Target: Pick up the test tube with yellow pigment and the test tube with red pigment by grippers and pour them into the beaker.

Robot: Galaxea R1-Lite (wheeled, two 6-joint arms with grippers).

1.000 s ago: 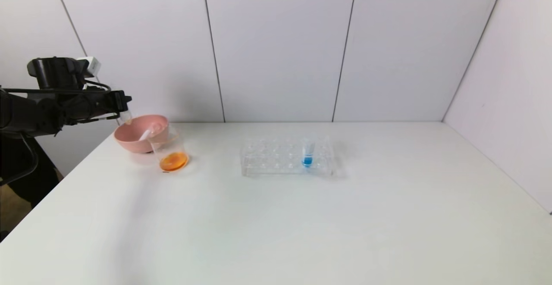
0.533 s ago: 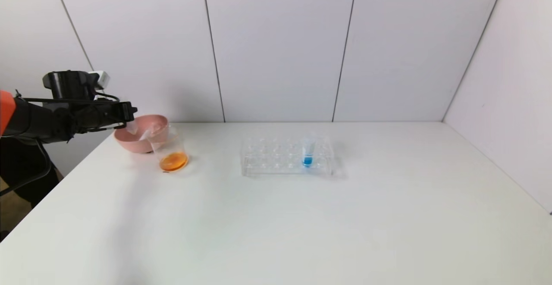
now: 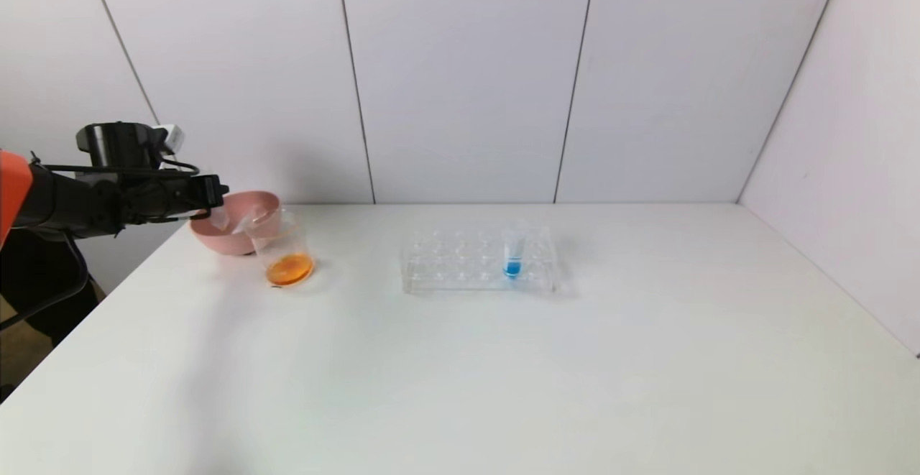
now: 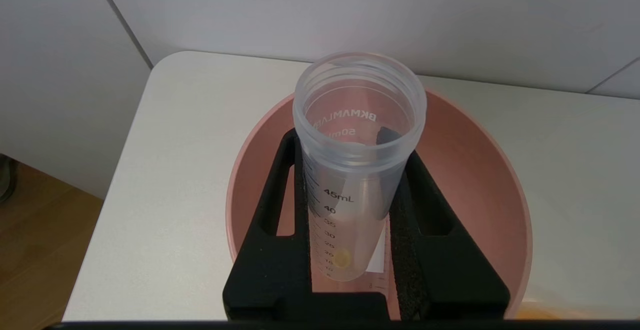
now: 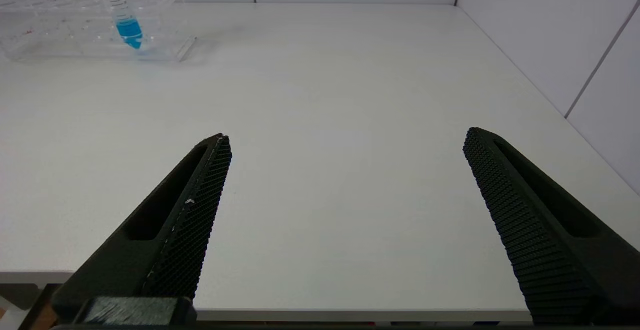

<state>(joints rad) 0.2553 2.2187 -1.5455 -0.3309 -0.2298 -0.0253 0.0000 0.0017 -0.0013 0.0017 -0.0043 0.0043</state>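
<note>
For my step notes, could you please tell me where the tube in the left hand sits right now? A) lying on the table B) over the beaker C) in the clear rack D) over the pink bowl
D: the left hand grips the emptied tube with the pink bowl directly beneath it.

Beaker (image 3: 286,254) before bowl (image 3: 231,234), left of rack (image 3: 478,262); tube (image 3: 512,251) in rack.

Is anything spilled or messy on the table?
No spills show. The orange liquid sits inside the beaker. The left claw holds an almost empty test tube over the pink bowl, with a yellow drop left inside it.
</note>
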